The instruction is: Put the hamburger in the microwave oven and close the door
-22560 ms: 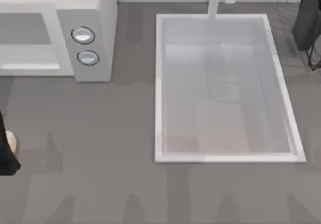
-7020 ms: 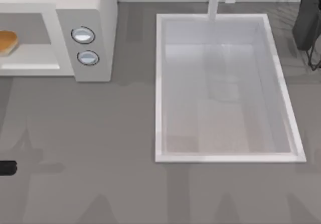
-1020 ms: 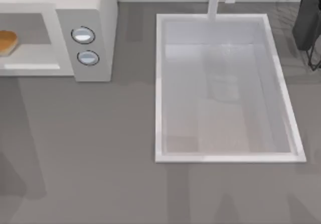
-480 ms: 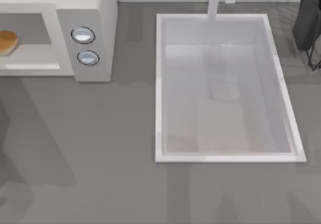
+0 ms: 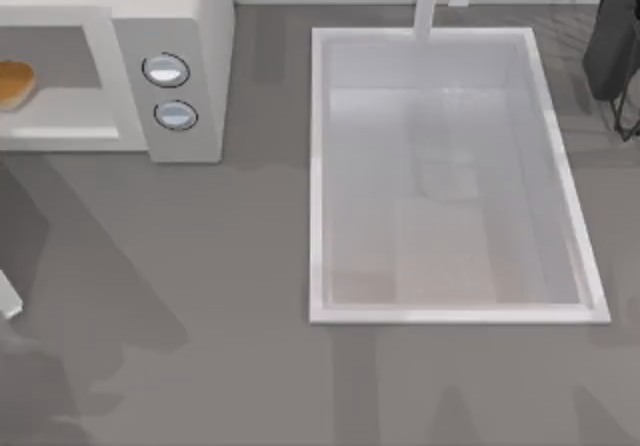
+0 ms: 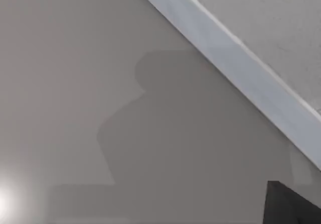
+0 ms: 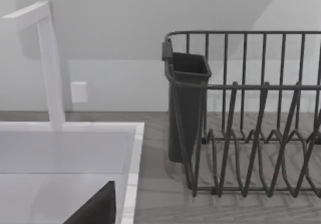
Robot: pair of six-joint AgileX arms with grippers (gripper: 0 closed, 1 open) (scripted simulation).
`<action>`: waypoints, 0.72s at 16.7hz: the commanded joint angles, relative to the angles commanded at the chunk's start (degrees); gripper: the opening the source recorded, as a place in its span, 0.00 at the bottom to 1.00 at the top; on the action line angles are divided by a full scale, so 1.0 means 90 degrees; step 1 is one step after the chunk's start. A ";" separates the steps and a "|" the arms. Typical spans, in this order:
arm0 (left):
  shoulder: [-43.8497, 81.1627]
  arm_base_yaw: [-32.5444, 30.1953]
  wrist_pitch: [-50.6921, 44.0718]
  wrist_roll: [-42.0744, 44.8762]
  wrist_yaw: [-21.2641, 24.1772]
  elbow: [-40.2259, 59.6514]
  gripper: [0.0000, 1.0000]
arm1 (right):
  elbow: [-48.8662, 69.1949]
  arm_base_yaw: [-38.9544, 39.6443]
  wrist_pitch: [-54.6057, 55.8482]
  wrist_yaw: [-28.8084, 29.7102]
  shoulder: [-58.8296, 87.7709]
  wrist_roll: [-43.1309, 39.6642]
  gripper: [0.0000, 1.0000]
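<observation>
One white corner of the door (image 5: 7, 297) is now poking in at the top view's left edge, where half a second ago nothing but shadow was lying, and the dark shadow on the grey counter (image 5: 230, 266) is spreading farther right than before. In the left wrist view the door's white frame and grey speckled window are crossing the picture at a slant, just beside a dark piece of the left gripper (image 6: 291, 206); whether that gripper is spread or pressed together cannot be told. At the far left the hamburger (image 5: 14, 83) is sitting inside the grey cavity of the microwave oven (image 5: 190, 26), just as it was a second ago, with the two silver-blue knobs (image 5: 166, 70) stacked to its right. Farther right the white sink (image 5: 318, 166) is lying sunk in the counter, with a white faucet (image 5: 429, 1) at its far rim before a pale wall. At the far right a dark wire dish rack (image 7: 261, 133) is standing with a cutlery holder (image 7: 186, 103), and the right gripper (image 7: 98, 206) is hanging near the sink, its state impossible to tell.
</observation>
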 joint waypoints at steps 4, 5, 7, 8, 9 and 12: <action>-0.0162 -0.0171 0.0075 -0.0169 -0.0116 -0.0166 0.00 | 0.0000 0.0000 0.0000 0.0000 0.0000 0.0000 1.00; -0.0134 -0.0146 0.0062 -0.0166 -0.0091 -0.0150 0.00 | 0.0000 0.0000 0.0000 0.0000 0.0000 0.0000 1.00; -0.0159 -0.0239 0.0064 -0.0216 -0.0182 -0.0166 0.00 | 0.0000 0.0000 0.0000 0.0000 0.0000 0.0000 1.00; -0.0200 -0.0377 0.0069 -0.0294 -0.0310 -0.0189 0.00 | 0.0000 0.0000 0.0000 0.0000 0.0000 0.0000 1.00; -0.0260 -0.0573 0.0077 -0.0407 -0.0478 -0.0220 0.00 | 0.0000 0.0000 0.0000 0.0000 0.0000 0.0000 1.00; -0.0531 -0.1441 0.0110 -0.0965 -0.1135 -0.0366 0.00 | 0.0000 0.0000 0.0000 0.0000 0.0000 0.0000 1.00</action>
